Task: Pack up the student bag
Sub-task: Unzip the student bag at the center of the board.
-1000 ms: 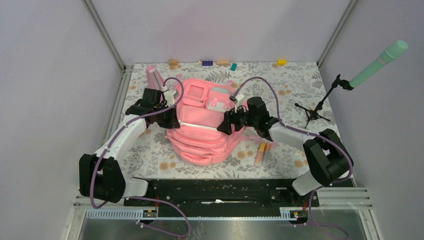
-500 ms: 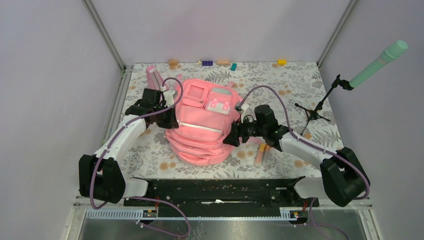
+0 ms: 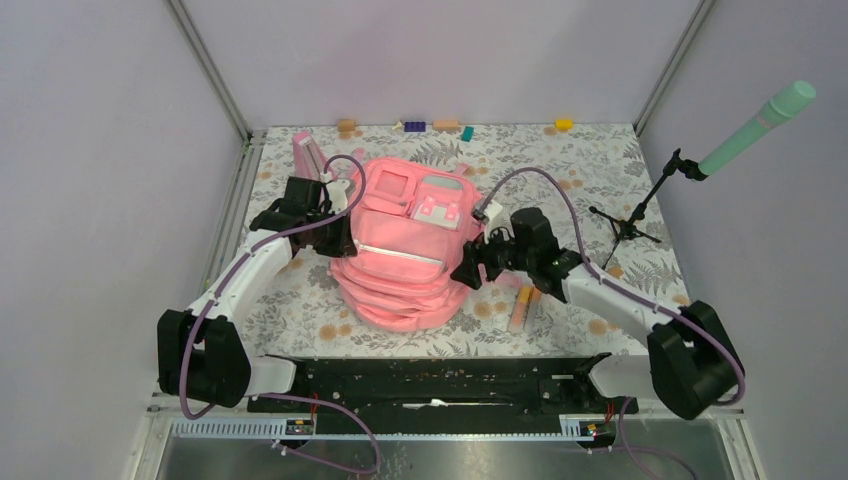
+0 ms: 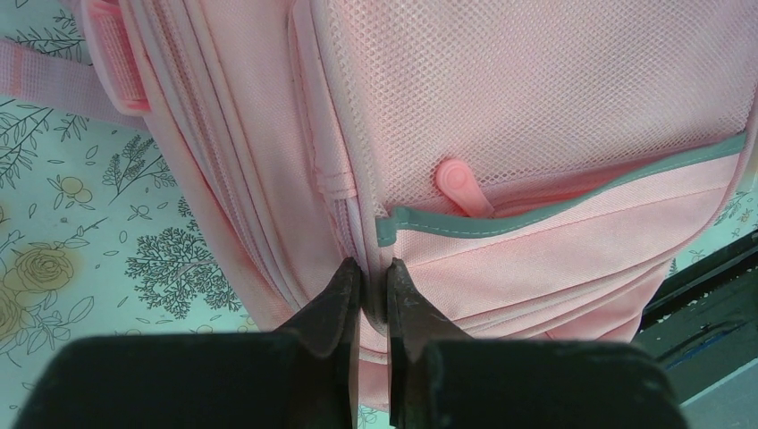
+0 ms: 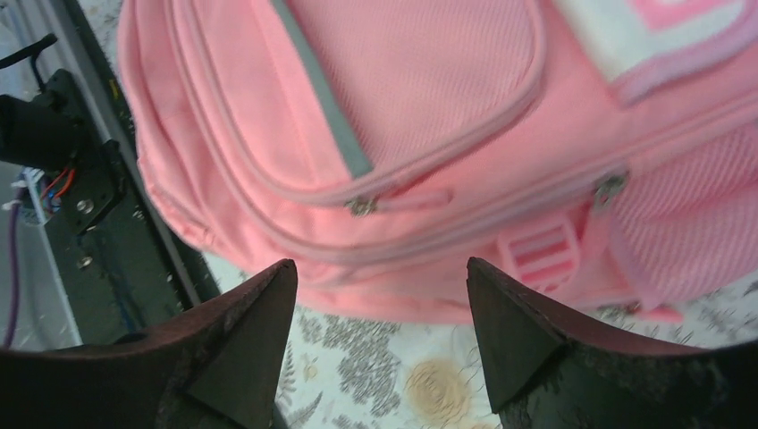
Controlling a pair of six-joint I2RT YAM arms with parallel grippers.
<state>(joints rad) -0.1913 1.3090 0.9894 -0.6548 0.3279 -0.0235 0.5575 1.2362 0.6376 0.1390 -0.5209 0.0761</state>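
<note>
The small pink triangular stand (image 3: 308,152) stands at the far left of the floral table cover (image 3: 290,310), just beyond the left arm's wrist. The left gripper (image 3: 340,236) sits against the left side of the large soft pink fabric backpack (image 3: 400,275). In the left wrist view its fingers (image 4: 335,299) are pressed almost together, with a thin ridge of the backpack's fabric pinched between them. The pinch is just below the grey-trimmed edge of a front pocket (image 4: 536,98), where a pink zip pull (image 4: 460,183) lies.

The backpack lies in the middle of the table, front pockets facing up, between the two grippers.

The right gripper (image 3: 466,272) hovers at the backpack's right side, jaws spread wide and holding nothing. In the right wrist view, zips and a pink ribbed strap buckle (image 5: 541,255) show beyond the parted fingers (image 5: 250,331).

Right of the backpack, two orange marker-like sticks (image 3: 522,308) lie on the cover beside the right arm. Farther right, a black tripod stand (image 3: 628,222) carries a mint-green cylindrical microphone (image 3: 757,128). A row of small coloured blocks (image 3: 446,125) lines the far edge.
</note>
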